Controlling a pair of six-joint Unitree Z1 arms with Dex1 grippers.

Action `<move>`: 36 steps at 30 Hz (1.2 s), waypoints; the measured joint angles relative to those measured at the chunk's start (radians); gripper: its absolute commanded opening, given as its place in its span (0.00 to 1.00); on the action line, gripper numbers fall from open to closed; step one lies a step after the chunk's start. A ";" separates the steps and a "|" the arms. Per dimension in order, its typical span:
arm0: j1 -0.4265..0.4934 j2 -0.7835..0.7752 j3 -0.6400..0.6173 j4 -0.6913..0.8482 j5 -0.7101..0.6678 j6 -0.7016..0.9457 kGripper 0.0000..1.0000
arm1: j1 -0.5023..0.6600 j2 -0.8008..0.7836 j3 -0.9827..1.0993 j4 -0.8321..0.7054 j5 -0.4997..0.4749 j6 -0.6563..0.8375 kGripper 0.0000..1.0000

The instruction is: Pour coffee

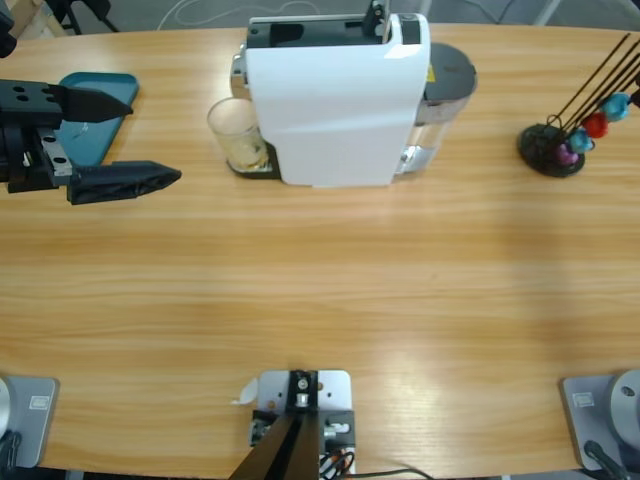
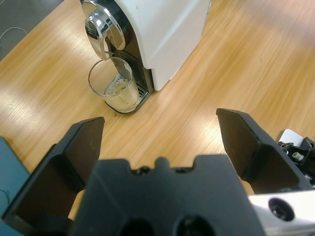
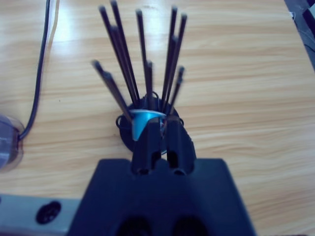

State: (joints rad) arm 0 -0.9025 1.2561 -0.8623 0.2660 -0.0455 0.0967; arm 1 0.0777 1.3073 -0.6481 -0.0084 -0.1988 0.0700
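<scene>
Pale tan-brown coffee (image 2: 120, 94) lies shallow in a clear glass cup (image 1: 237, 135) under the white machine's (image 1: 335, 105) spout, ahead of the wide-open left gripper (image 2: 160, 142), while the right gripper (image 3: 161, 132), closed, half hides a blue capsule (image 3: 140, 120).

A teal tray (image 1: 100, 115) lay at the tabletop's (image 1: 320, 300) left end. A black capsule rack (image 1: 552, 148) stood near its right end, well apart from the tray.
</scene>
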 measured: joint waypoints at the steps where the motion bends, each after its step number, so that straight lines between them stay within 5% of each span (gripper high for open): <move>1: 0.000 0.002 0.000 0.000 0.000 -0.001 1.00 | 0.000 -0.001 -0.013 0.007 0.000 0.000 0.00; 3: 0.000 0.003 0.000 0.000 0.000 -0.003 1.00 | 0.001 -0.007 -0.027 0.017 0.000 0.000 0.02; 4: 0.000 0.003 0.000 0.000 0.000 -0.004 1.00 | 0.001 -0.011 -0.037 0.021 0.000 0.000 0.24; 5: 0.000 0.003 0.000 0.000 0.000 -0.008 1.00 | 0.002 -0.015 -0.044 0.024 0.000 0.000 0.61; 6: 0.000 0.003 0.000 0.000 0.000 -0.011 1.00 | 0.002 -0.019 -0.051 0.026 0.000 0.000 0.82; 7: 0.000 0.003 0.000 0.000 0.000 -0.014 1.00 | 0.004 -0.021 -0.055 0.027 -0.001 0.000 0.89; 21: -0.010 0.020 0.000 -0.017 0.000 -0.023 1.00 | 0.079 -0.100 0.029 0.084 -0.022 0.052 0.78; 34: -0.012 0.020 0.000 -0.017 0.000 -0.024 1.00 | 0.057 0.015 0.034 0.005 -0.012 0.053 0.72; 36: -0.012 0.020 0.000 -0.017 0.000 -0.027 1.00 | 0.052 0.036 0.034 -0.004 -0.012 0.053 0.60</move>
State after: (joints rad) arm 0 -0.9147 1.2757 -0.8618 0.2493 -0.0455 0.0693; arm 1 0.1300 1.3428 -0.6141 -0.0121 -0.2105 0.1233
